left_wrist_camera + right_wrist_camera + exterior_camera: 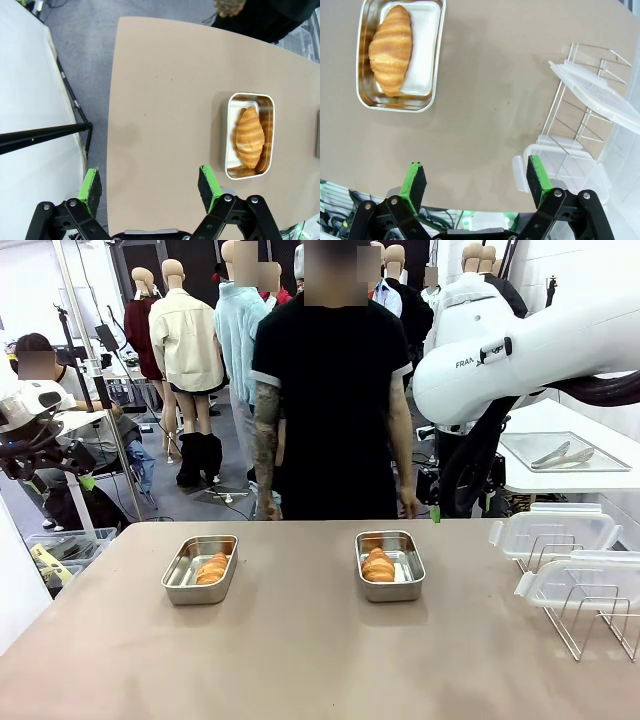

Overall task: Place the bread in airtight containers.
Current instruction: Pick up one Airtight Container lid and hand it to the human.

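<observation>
Right wrist view: croissant (pixel 390 49) in tin (pixel 395 104) up-left, apart fr. R jaws, wide open.

Item count, present state:

- Table (pixel 300 670): one.
- Croissants: two, the first croissant (pixel 211 568) and the second croissant (pixel 377 565).
- Steel tins: two, the left tin (pixel 182 582) and the right tin (pixel 409 565). Each contains one croissant.
- Clear plastic lids: two, the far lid (pixel 555 532) and the near lid (pixel 585 580).
- Wire rack (pixel 592 628): one.
- Tools: two, the left tool (pixel 150 182) and the right tool (pixel 477 175). Each has two green-padded fingers (pixel 91 186), four in total.
- Person (pixel 335 390) at the table: one.
- Flat steel tray (pixel 515 445): one, carrying one pair of tongs (pixel 562 455).
</observation>
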You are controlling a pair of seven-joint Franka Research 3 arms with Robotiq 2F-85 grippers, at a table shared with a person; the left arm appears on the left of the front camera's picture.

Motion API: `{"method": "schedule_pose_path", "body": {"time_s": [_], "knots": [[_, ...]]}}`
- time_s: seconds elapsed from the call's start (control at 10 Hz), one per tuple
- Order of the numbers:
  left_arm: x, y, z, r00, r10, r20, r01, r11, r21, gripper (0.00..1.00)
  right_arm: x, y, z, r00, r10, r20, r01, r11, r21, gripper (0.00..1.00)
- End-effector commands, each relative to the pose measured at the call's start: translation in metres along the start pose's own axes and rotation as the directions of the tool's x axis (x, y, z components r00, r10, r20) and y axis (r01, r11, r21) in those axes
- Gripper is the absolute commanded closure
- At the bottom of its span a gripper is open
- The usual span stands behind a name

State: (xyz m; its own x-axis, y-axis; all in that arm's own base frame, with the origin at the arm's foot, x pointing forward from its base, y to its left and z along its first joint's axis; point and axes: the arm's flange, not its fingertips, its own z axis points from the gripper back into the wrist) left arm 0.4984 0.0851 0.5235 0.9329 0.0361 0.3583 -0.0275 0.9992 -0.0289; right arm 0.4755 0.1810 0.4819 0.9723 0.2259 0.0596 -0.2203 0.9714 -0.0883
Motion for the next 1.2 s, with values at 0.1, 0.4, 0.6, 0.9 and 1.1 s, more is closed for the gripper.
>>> {"method": "schedule_pose_path", "body": {"time_s": [0.1, 0.4, 0.6, 0.9, 1.1], "knots": [[-0.0005, 0.0015, 0.0015, 1.000, 0.008, 0.002, -0.008, 1.000, 0.002, 0.00, 0.0021, 0.0009, -0.0003, 1.000, -0.006, -0.001, 0.006, 1.000, 0.006, 0.00], [-0.0005, 0.0015, 0.0015, 1.000, 0.008, 0.002, -0.008, 1.000, 0.002, 0.00, 0.0021, 0.0009, -0.0003, 1.000, -0.006, -0.001, 0.006, 1.000, 0.006, 0.00], [-0.0005, 0.0015, 0.0015, 1.000, 0.008, 0.002, -0.008, 1.000, 0.002, 0.00, 0.0021, 0.0009, -0.0003, 1.000, -0.006, -0.001, 0.006, 1.000, 0.006, 0.00], [-0.0005, 0.0015, 0.0015, 1.000, 0.008, 0.002, -0.008, 1.000, 0.002, 0.00, 0.0021, 0.0009, -0.0003, 1.000, -0.006, -0.001, 0.006, 1.000, 0.006, 0.00], [-0.0005, 0.0015, 0.0015, 1.000, 0.008, 0.002, -0.008, 1.000, 0.002, 0.00, 0.0021, 0.0009, -0.0003, 1.000, -0.006, -0.001, 0.006, 1.000, 0.006, 0.00]]}}
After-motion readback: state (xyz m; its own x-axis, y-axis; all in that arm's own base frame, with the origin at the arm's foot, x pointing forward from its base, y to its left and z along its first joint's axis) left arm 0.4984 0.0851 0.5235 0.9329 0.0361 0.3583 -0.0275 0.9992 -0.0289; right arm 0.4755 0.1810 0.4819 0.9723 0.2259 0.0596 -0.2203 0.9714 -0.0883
